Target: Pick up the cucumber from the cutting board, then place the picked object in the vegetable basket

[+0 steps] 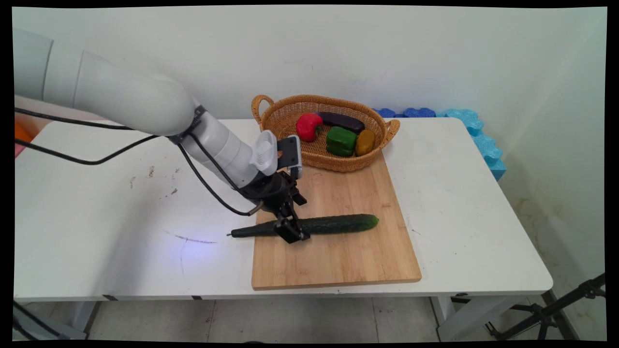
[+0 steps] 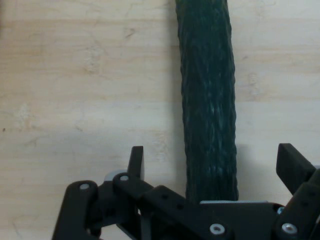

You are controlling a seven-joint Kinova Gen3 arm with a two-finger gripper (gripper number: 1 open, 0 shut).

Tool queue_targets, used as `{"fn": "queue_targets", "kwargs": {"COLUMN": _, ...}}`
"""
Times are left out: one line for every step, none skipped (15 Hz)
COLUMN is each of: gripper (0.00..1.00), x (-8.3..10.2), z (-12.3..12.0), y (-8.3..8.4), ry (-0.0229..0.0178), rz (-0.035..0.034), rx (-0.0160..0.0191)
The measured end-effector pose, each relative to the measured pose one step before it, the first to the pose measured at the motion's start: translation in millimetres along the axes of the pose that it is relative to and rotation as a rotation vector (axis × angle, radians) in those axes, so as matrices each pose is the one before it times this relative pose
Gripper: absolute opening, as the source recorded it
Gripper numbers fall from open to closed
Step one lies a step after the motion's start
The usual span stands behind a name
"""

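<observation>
White wall and white table (image 1: pixel 96 203) form the setting, with blue foam pieces (image 1: pixel 476 133) seen at the table's far right edge. On the table a bamboo cutting board (image 1: pixel 338 261) is laid, and at its far end a wicker basket (image 1: pixel 290 108) is set, in which a red pepper (image 1: pixel 309 126), an aubergine (image 1: pixel 341 121), a green pepper (image 1: pixel 341 140) and a yellowish vegetable (image 1: pixel 365 142) are held. Across the board a dark green cucumber (image 1: pixel 333 224) is laid lengthwise from left to right, its stem end projecting past the board's left edge over the table. Over the cucumber's left part the black gripper (image 1: pixel 290 231) is lowered. In the hand view the cucumber (image 2: pixel 209 110) is seen running straight away from the gripper (image 2: pixel 215 165), between the two fingers (image 2: pixel 136 159), which are spread wide and stand on either side of it; whether it is touched by them cannot be told, and nothing is gripped.
</observation>
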State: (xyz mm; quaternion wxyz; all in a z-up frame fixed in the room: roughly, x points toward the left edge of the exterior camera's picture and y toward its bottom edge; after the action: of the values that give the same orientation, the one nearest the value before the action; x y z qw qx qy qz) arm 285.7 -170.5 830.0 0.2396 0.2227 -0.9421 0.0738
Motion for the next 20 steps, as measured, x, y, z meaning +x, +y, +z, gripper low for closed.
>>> {"fn": "queue_targets", "kwargs": {"gripper": 1.00, "x": 0.16, "z": 1.95, "y": 0.04, "ry": -0.00234, "rz": 0.00154, "rx": 0.00078}}
{"fn": "queue_targets", "kwargs": {"gripper": 1.00, "x": -0.01, "z": 2.05, "y": 0.10, "ry": -0.00277, "rz": 0.00161, "rx": 0.00086}}
{"fn": "queue_targets", "kwargs": {"gripper": 1.00, "x": -0.09, "z": 1.65, "y": 0.01, "ry": -0.00250, "rz": 0.00144, "rx": 0.00088}}
{"fn": "queue_targets", "kwargs": {"gripper": 1.00, "x": -0.04, "z": 1.76, "y": -0.02, "ry": -0.00255, "rz": 0.00149, "rx": 0.00100}}
{"fn": "queue_targets", "kwargs": {"gripper": 1.00, "x": -0.11, "z": 0.97, "y": -0.02, "ry": -0.00158, "rz": 0.00056, "rx": 0.00061}}
{"fn": "queue_targets", "kwargs": {"gripper": 1.00, "x": -0.11, "z": 1.35, "y": 0.01, "ry": -0.00212, "rz": 0.00105, "rx": 0.00086}}
{"fn": "queue_targets", "kwargs": {"gripper": 1.00, "x": -0.19, "z": 1.52, "y": 0.00, "ry": -0.00242, "rz": 0.00125, "rx": 0.00089}}
{"fn": "queue_targets", "kwargs": {"gripper": 0.00, "x": -0.13, "z": 1.11, "y": -0.02, "ry": -0.00179, "rz": 0.00104, "rx": 0.00101}}
{"fn": "queue_targets", "kwargs": {"gripper": 0.00, "x": -0.18, "z": 1.20, "y": -0.02, "ry": -0.00208, "rz": 0.00113, "rx": 0.00087}}
{"fn": "queue_targets", "kwargs": {"gripper": 0.00, "x": -0.31, "z": 1.04, "y": 0.24, "ry": -0.00201, "rz": 0.00116, "rx": -0.00001}}
{"fn": "queue_targets", "kwargs": {"gripper": 0.00, "x": -0.51, "z": 0.82, "y": 0.54, "ry": -0.00226, "rz": 0.00133, "rx": -0.00092}}
{"fn": "queue_targets", "kwargs": {"gripper": 0.00, "x": -0.41, "z": 0.52, "y": 0.62, "ry": -0.00174, "rz": 0.00114, "rx": -0.00120}}
{"fn": "queue_targets", "kwargs": {"gripper": 0.00, "x": -0.55, "z": 0.40, "y": 0.91, "ry": -0.00188, "rz": 0.00098, "rx": -0.00179}}
{"fn": "queue_targets", "kwargs": {"gripper": 0.00, "x": -0.44, "z": 0.12, "y": 0.85, "ry": -0.00133, "rz": 0.00070, "rx": -0.00160}}
{"fn": "queue_targets", "kwargs": {"gripper": 0.00, "x": -0.02, "z": -0.28, "y": 0.80, "ry": -0.00017, "rz": 0.00066, "rx": -0.00127}}
{"fn": "queue_targets", "kwargs": {"gripper": 0.00, "x": 0.18, "z": -0.88, "y": 0.84, "ry": 0.00098, "rz": 0.00067, "rx": -0.00106}}
{"fn": "queue_targets", "kwargs": {"gripper": 0.00, "x": 0.76, "z": -1.24, "y": 0.77, "ry": 0.00182, "rz": 0.00175, "rx": -0.00125}}
{"fn": "queue_targets", "kwargs": {"gripper": 0.00, "x": 1.04, "z": -1.32, "y": 0.54, "ry": 0.00220, "rz": 0.00187, "rx": -0.00091}}
{"fn": "queue_targets", "kwargs": {"gripper": 0.00, "x": 1.92, "z": -2.29, "y": 0.06, "ry": 0.00435, "rz": 0.00241, "rx": 0.00064}}
{"fn": "queue_targets", "kwargs": {"gripper": 0.00, "x": 2.30, "z": -2.77, "y": -0.19, "ry": 0.00474, "rz": 0.00373, "rx": 0.00078}}
